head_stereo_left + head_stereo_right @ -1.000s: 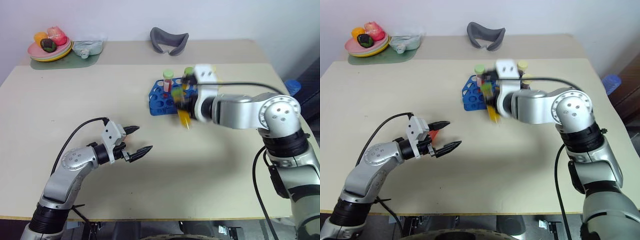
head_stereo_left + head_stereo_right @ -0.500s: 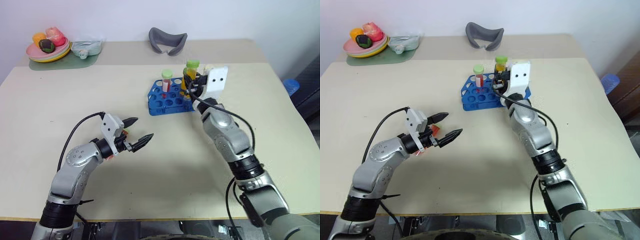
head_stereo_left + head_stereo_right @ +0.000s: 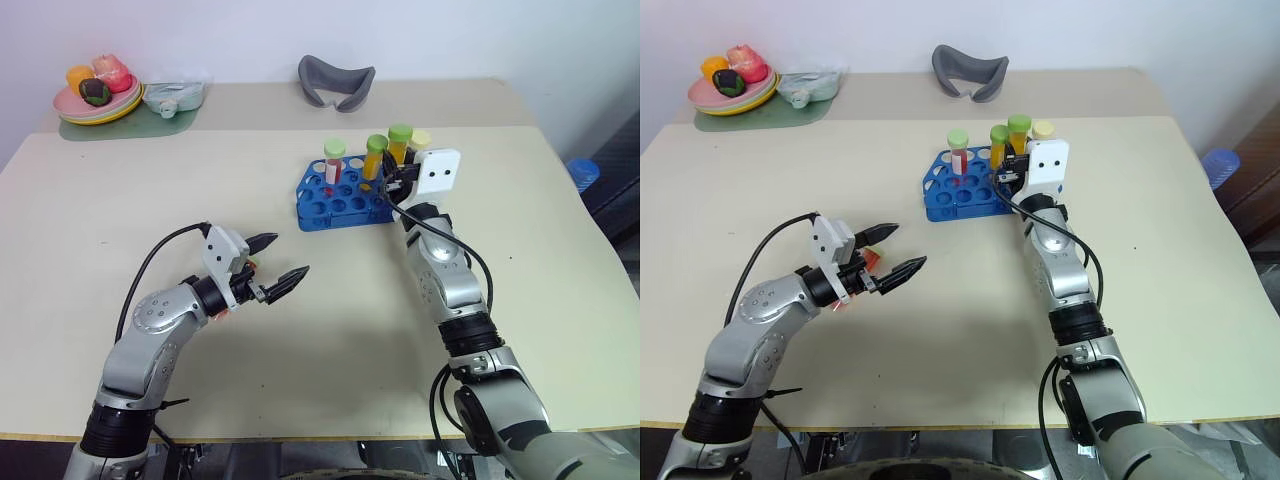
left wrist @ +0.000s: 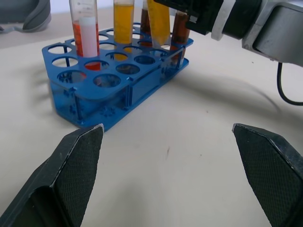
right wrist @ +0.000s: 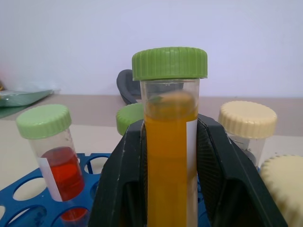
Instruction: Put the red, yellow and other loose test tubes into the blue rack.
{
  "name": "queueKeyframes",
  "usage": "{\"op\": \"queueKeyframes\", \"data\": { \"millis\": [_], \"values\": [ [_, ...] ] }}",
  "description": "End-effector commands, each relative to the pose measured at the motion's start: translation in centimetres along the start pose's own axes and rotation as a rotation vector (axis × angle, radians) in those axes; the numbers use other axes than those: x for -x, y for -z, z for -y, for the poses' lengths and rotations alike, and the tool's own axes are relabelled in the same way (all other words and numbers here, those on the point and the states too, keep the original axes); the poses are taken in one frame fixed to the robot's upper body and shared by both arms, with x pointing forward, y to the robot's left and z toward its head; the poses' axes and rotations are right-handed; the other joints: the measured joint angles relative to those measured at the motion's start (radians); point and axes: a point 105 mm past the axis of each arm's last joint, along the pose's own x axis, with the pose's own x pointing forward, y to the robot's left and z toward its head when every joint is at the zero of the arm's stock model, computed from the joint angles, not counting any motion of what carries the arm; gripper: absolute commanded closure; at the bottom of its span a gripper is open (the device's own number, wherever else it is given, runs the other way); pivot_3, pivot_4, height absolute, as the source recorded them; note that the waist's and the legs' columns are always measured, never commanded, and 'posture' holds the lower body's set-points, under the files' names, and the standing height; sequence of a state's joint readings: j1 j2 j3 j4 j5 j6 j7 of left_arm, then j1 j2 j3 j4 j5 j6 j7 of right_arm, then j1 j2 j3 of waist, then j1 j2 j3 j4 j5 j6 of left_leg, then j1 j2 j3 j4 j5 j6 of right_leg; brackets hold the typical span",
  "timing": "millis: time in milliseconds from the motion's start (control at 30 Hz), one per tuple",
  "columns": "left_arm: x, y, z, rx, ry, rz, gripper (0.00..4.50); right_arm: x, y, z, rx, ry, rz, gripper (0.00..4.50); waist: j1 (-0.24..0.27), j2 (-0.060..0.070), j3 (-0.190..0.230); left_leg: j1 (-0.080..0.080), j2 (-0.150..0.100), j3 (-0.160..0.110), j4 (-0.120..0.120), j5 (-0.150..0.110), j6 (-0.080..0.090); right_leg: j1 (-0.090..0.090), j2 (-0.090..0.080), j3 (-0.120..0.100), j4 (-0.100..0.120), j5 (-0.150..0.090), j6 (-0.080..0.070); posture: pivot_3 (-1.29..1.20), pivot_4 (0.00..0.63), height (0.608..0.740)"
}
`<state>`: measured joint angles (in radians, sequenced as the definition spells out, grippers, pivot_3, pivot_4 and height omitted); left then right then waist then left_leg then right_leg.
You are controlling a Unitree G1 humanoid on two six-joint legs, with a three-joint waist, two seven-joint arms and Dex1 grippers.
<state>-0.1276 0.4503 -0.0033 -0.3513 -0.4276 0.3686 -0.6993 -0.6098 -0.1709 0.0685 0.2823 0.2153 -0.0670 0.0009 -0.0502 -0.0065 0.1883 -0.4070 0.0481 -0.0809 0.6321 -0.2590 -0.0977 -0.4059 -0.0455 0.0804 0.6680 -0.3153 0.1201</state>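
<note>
The blue rack (image 3: 335, 203) stands past the table's middle. A red tube (image 3: 332, 168) and a yellow tube (image 3: 374, 158) stand upright in it, and so does a dark brown tube (image 4: 180, 29) with a cream cap (image 3: 421, 138). My right gripper (image 5: 169, 156) is shut on another yellow tube (image 5: 168, 161) with a green cap (image 3: 400, 131). It holds the tube upright at the rack's right end, with the lower end at the top tier. My left gripper (image 3: 277, 262) hangs open over the table, near and left of the rack, holding nothing. Something small and red (image 3: 869, 259) peeks out under it.
At the far left corner a pink plate (image 3: 72, 104) with fruit sits on a green mat, with a clear bag (image 3: 176, 95) beside it. A grey curved thing (image 3: 337, 80) lies behind the rack. A blue object (image 3: 583, 173) is beyond the table's right edge.
My right arm has swung round, turning the yellow tube from tilted to upright and bringing it to the rack's right end. My left gripper has hardly moved.
</note>
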Motion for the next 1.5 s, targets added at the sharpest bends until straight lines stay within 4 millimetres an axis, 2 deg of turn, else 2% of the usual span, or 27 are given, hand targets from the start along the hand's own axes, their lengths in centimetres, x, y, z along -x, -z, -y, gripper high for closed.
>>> {"op": "queueKeyframes", "data": {
  "millis": [33,200,600,867,933,967,1067,1133,1200,1267,1333,1500],
  "values": [
    [0.0,-1.4,0.4,-0.019,0.006,0.044,0.00,0.0,-0.6,-0.9,-0.003,-0.038,0.031,3.69,-0.002,0.000,0.000,0.000,0.000,0.000,0.000,0.000,0.000,0.000,0.000,0.000,0.000,0.000,0.000,0.00,0.150,0.740],
    [0.1,-1.5,0.4,-0.014,0.002,0.045,0.00,0.0,-0.6,-2.0,-0.016,-0.068,0.035,3.69,-0.009,0.000,0.000,0.000,0.000,0.000,0.000,0.000,0.000,0.000,0.000,0.000,0.001,0.000,0.000,0.00,0.150,0.740],
    [0.6,-0.8,0.2,-0.017,-0.008,0.042,0.00,0.7,0.1,-1.9,-0.015,-0.049,0.027,3.69,-0.019,0.000,0.000,0.001,0.000,0.000,0.000,0.001,-0.001,0.001,0.000,0.000,0.002,0.000,0.000,0.00,0.150,0.740],
    [0.5,-0.4,0.0,-0.021,-0.005,0.044,0.00,0.1,0.5,-1.7,-0.021,-0.032,0.024,3.69,-0.020,0.000,0.000,0.001,0.000,0.000,0.000,0.001,-0.001,0.001,0.000,0.000,0.002,0.000,0.000,0.00,0.150,0.740],
    [0.5,-0.5,0.0,-0.023,-0.005,0.045,0.00,0.0,0.5,-1.7,-0.032,-0.036,0.029,2.68,-0.019,0.000,0.000,0.001,0.000,0.000,0.000,0.001,-0.002,0.001,0.000,0.000,0.002,0.000,0.000,0.00,0.150,0.740],
    [0.4,-0.7,0.1,-0.024,-0.005,0.046,0.00,0.0,0.3,-1.8,-0.034,-0.040,0.036,2.36,-0.019,0.000,0.000,0.001,0.000,0.000,0.000,0.001,-0.002,0.001,0.000,0.000,0.003,0.000,0.000,0.00,0.150,0.740],
    [0.3,-1.0,0.1,-0.028,-0.006,0.048,0.00,0.0,-0.4,-1.8,-0.028,-0.045,0.066,0.79,-0.020,0.000,0.000,0.001,0.000,0.000,0.000,0.001,-0.002,0.001,0.000,0.000,0.003,0.000,0.000,0.00,0.150,0.740],
    [0.3,-1.3,0.1,-0.029,-0.010,0.048,0.00,0.0,-1.3,-1.8,-0.009,-0.045,0.098,0.01,-0.020,0.000,0.000,0.001,0.000,0.000,0.000,0.001,-0.002,0.001,0.000,0.000,0.003,0.000,0.000,0.00,0.150,0.740],
    [0.3,-1.5,0.0,-0.028,-0.013,0.047,0.00,-0.1,-2.0,-1.8,0.007,-0.045,0.118,0.01,-0.020,0.000,0.000,0.001,0.000,0.000,0.000,0.001,-0.002,0.001,0.000,0.000,0.003,0.000,0.000,0.00,0.150,0.740],
    [0.2,-2.2,-0.3,-0.041,-0.039,0.031,0.00,0.0,-4.3,-1.6,0.049,-0.062,0.179,0.01,-0.019,0.000,0.000,0.001,0.000,0.000,0.000,0.001,-0.002,0.001,0.000,0.000,0.003,0.000,0.000,0.00,0.150,0.740],
    [0.1,-3.1,-1.9,-0.051,-0.129,-0.009,0.00,0.4,-6.7,-1.3,0.104,-0.104,0.231,0.01,-0.017,0.000,0.000,0.001,0.000,0.000,0.000,0.001,-0.002,0.000,0.000,0.000,0.003,0.000,0.000,0.00,0.150,0.740],
    [0.3,-4.8,-4.2,-0.053,-0.260,-0.127,0.00,1.9,-8.2,-1.2,0.198,-0.291,0.197,0.01,-0.019,0.000,0.000,0.001,0.000,-0.001,0.001,0.001,-0.002,0.001,0.000,0.000,0.003,0.000,0.000,0.00,0.150,0.740]
  ]
}}
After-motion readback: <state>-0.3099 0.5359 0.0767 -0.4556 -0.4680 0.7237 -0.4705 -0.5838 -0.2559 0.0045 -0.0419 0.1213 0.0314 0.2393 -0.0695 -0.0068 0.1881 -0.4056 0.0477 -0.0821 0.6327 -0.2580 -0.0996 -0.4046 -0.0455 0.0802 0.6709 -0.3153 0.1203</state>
